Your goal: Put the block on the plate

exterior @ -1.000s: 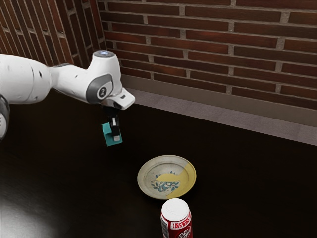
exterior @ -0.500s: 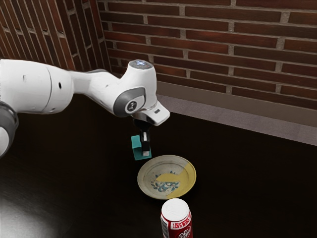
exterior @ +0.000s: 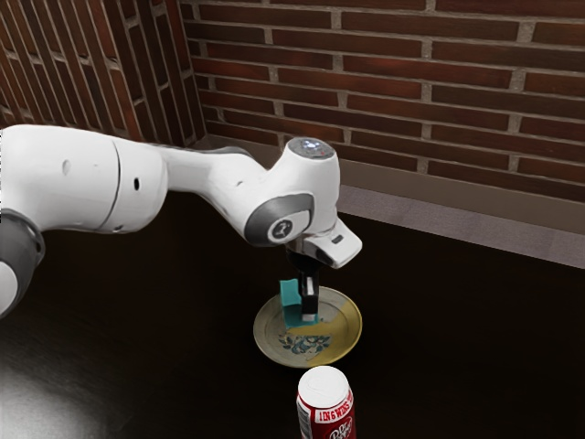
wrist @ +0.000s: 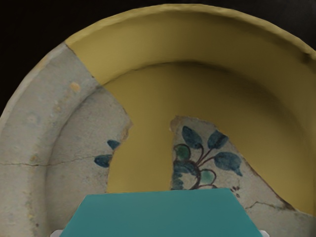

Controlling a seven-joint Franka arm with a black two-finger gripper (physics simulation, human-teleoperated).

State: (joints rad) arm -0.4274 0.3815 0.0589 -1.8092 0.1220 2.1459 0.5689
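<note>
My gripper (exterior: 309, 315) hangs over the far part of the plate (exterior: 265, 340), shut on the teal block (exterior: 291, 302). In the exterior view the black finger stands across the block's face, and the block overlaps the plate's floral and yellow inside. In the wrist view the block (wrist: 160, 215) lies at the lower edge between two pale fingertips, with the plate (wrist: 207, 37) behind it. Whether the block's underside touches the plate, I cannot tell.
A red and white soda can (exterior: 325, 402) stands close beside the plate, at the exterior view's lower edge. A brick wall (exterior: 384, 91) rises behind the dark table (exterior: 439, 357).
My arm has carried the block toward the exterior view's right and lower in the picture, from away from the plate to over it. Plate and can have stayed where they were.
</note>
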